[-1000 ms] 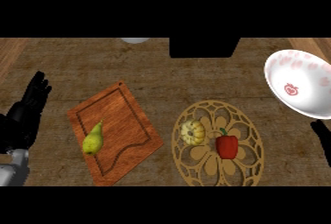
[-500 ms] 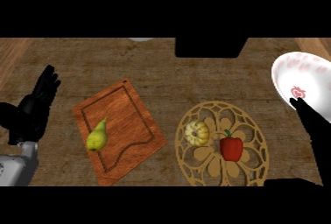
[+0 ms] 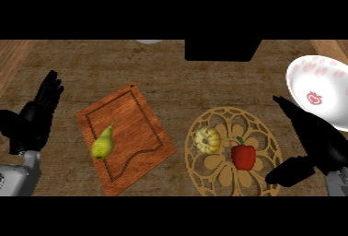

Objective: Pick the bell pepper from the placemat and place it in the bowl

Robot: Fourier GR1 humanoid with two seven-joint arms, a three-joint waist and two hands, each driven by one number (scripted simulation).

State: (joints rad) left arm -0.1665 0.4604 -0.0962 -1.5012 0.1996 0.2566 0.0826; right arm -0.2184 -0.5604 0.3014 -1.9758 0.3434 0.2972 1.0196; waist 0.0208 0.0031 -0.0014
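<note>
A red bell pepper (image 3: 244,156) with a green stem lies on the round tan cut-out placemat (image 3: 234,179), right of a small yellow squash (image 3: 208,140). The white bowl (image 3: 319,90) with red markings stands at the far right, beyond the placemat. My right hand (image 3: 313,142) is open at the placemat's right edge, its fingers stretched toward the bowl and its thumb near the pepper, apart from it. At the left edge my left hand (image 3: 34,120) rests open, fingers up.
A wooden cutting board (image 3: 136,124) lies tilted at the centre-left with a green pear (image 3: 102,144) on it. A black block (image 3: 223,50) stands at the counter's back, with a pale round object (image 3: 149,41) to its left.
My right hand has moved inward from the right edge to beside the placemat. The view has shifted a little, so the bowl sits closer to the right edge. The left hand stays resting.
</note>
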